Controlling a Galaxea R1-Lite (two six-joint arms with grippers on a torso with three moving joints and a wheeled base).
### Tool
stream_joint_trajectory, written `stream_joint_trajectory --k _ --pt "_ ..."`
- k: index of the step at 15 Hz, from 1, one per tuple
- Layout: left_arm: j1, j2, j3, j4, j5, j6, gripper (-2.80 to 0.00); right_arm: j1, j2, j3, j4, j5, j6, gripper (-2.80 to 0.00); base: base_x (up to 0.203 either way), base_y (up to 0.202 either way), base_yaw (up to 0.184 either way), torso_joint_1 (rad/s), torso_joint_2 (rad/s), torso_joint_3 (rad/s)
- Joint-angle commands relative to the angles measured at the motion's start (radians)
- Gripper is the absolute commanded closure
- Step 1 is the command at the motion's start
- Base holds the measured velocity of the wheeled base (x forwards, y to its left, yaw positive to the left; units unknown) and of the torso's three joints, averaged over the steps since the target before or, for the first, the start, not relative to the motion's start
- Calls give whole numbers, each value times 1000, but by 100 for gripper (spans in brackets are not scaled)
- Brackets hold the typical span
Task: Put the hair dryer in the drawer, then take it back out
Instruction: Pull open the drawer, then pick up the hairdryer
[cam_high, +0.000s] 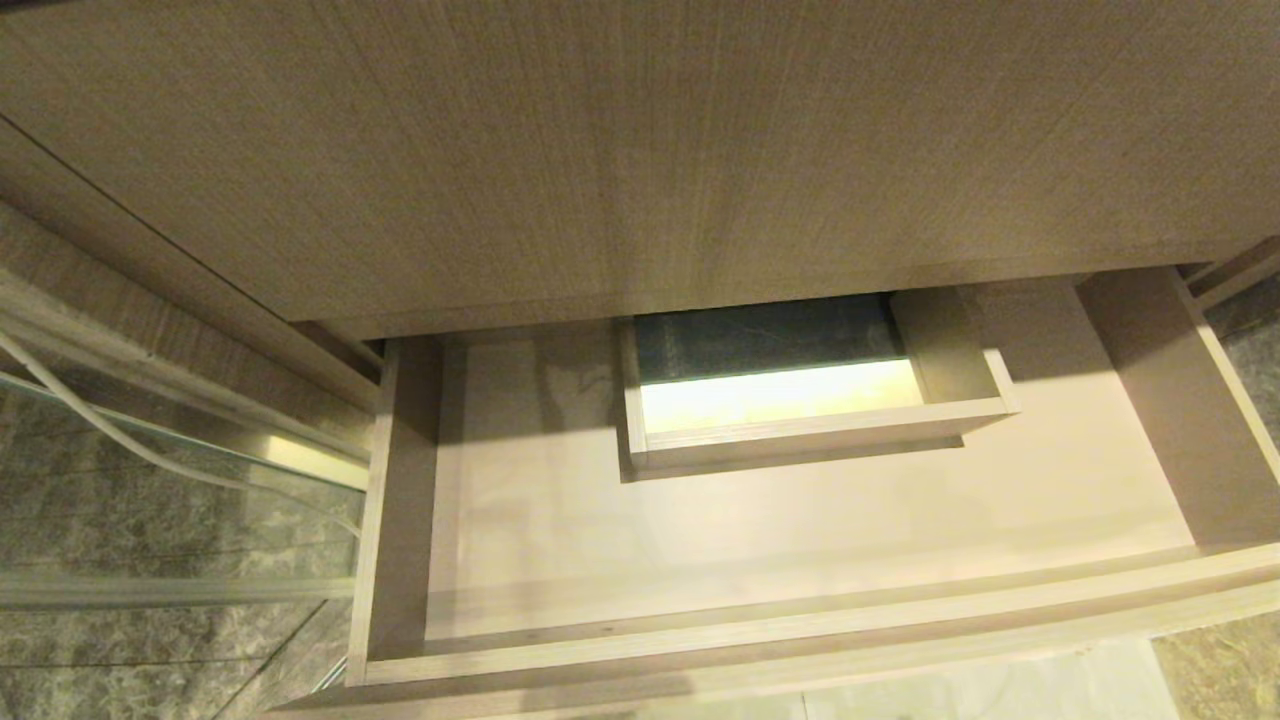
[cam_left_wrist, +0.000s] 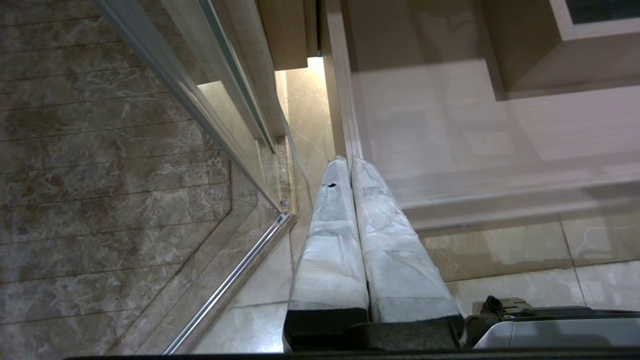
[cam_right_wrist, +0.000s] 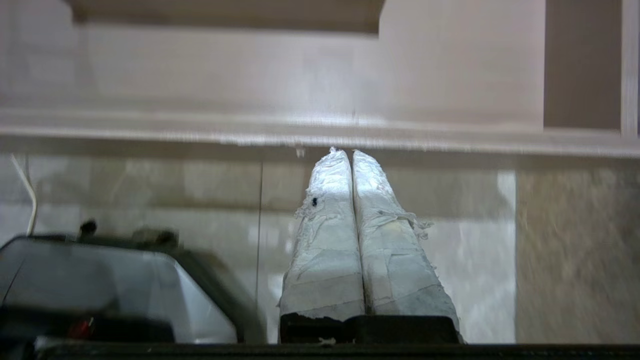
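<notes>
The drawer (cam_high: 800, 640) stands pulled out below the vanity, wide and shallow, in light wood. Its floor (cam_high: 800, 530) is bare, and a boxed cut-out (cam_high: 810, 430) sits in its middle. The hair dryer is out of view in all three views. Neither arm shows in the head view. My left gripper (cam_left_wrist: 348, 161) is shut on nothing, low by the drawer's left front corner (cam_left_wrist: 350, 145). My right gripper (cam_right_wrist: 348, 151) is shut with nothing between its taped fingers, below and in front of the drawer's front edge (cam_right_wrist: 300, 130).
A large wood panel (cam_high: 600, 150) overhangs the drawer's back. A glass shower door with a metal rail (cam_left_wrist: 235, 275) stands to the left, with a thin white cable (cam_high: 110, 420) beside it. The robot's base (cam_right_wrist: 115, 280) sits on the marble floor (cam_left_wrist: 500, 250) beneath the drawer.
</notes>
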Motion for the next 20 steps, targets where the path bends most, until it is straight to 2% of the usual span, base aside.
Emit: stream_joint_trajectory --k 1,2,3,4,5,6,20 --pt "-1 0 0 0 0 0 0 26 -197 150 -150 -35 2 0 0 0 0 0 0 0" --pt "-1 0 0 0 -1 0 0 31 -206 202 -305 -54 2 0 0 0 0 0 0 0" --pt "-1 0 0 0 -1 0 0 36 -206 238 -388 -70 3 0 0 0 0 0 0 0" --pt "-1 0 0 0 -1 0 0 70 -214 245 -394 -69 23 0 0 0 0 0 0 0" --pt "-1 0 0 0 -1 0 0 119 -234 245 -360 -60 69 0 0 0 0 0 0 0" --pt "-1 0 0 0 -1 0 0 131 -241 243 -294 -48 81 0 0 0 0 0 0 0" --pt "-1 0 0 0 0 0 0 132 -244 245 -285 -42 78 0 0 0 0 0 0 0"
